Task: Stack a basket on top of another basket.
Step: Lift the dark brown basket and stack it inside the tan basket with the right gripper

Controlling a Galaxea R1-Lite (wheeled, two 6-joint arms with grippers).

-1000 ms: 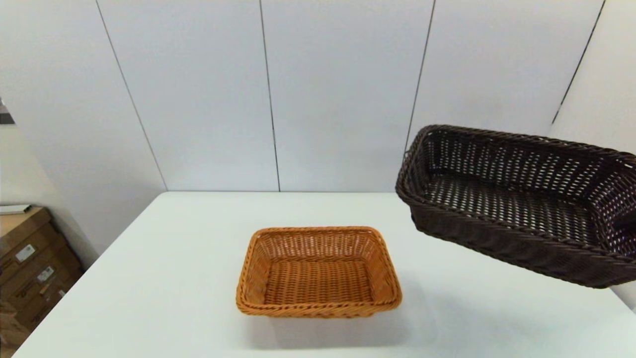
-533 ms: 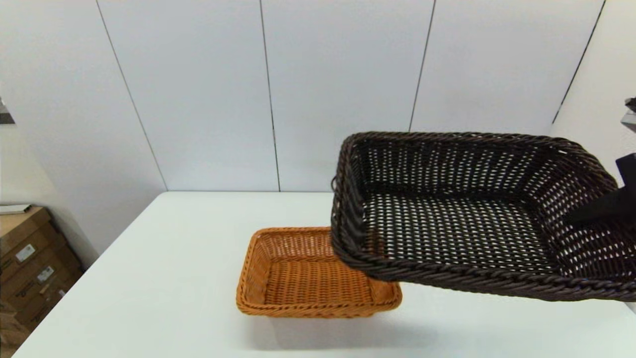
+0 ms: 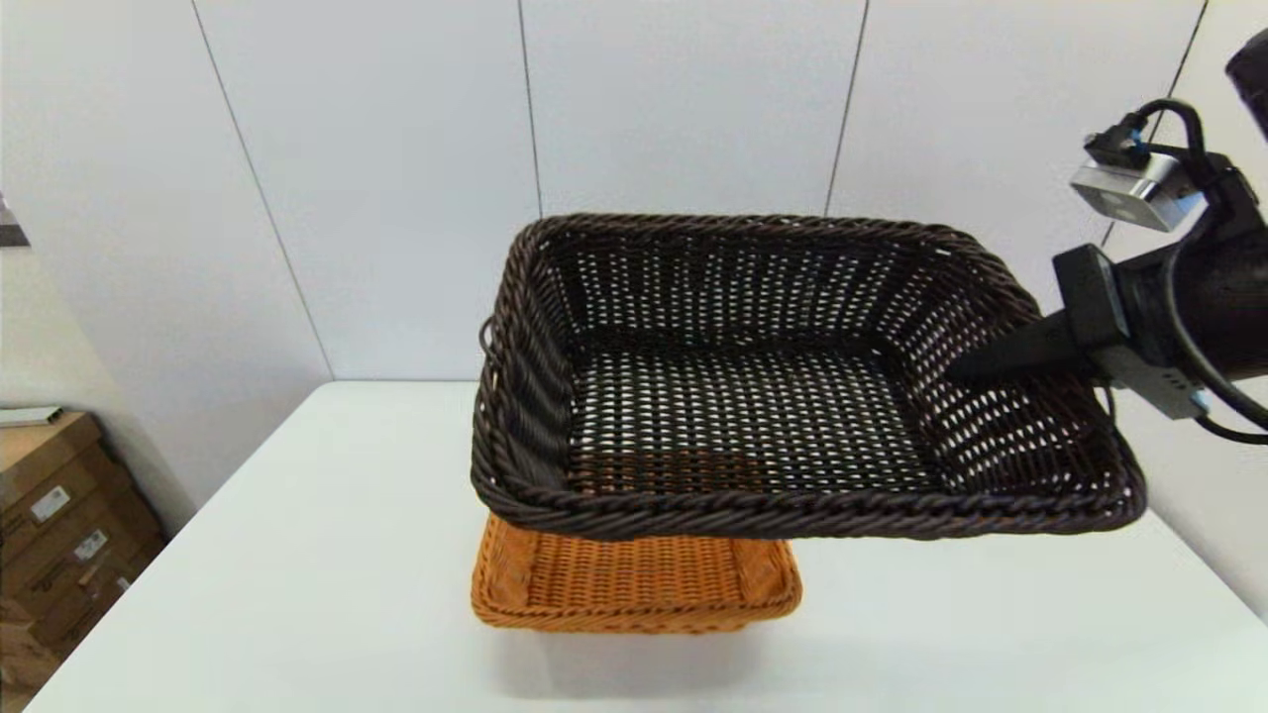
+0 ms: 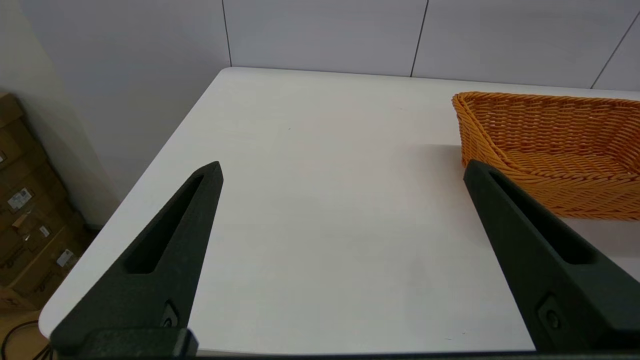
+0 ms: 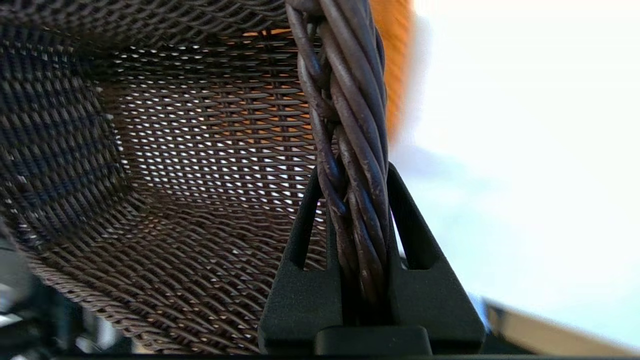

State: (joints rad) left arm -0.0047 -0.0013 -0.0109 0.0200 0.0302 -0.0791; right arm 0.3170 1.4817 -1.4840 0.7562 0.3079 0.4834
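Centre frame in the head view, the dark brown wicker basket (image 3: 733, 416) hangs in the air above the orange-tan wicker basket (image 3: 634, 584), covering its back half; whether they touch is unclear; the right gripper (image 5: 355, 200), jaws clamped on its braided rim, holds it at right; the left gripper (image 4: 340, 170), jaws wide apart and holding nothing, hovers over the white worktop (image 4: 320, 200).

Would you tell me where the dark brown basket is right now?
In the head view, the dark brown basket hangs above the table, over the orange basket, held by its right rim in the right gripper.
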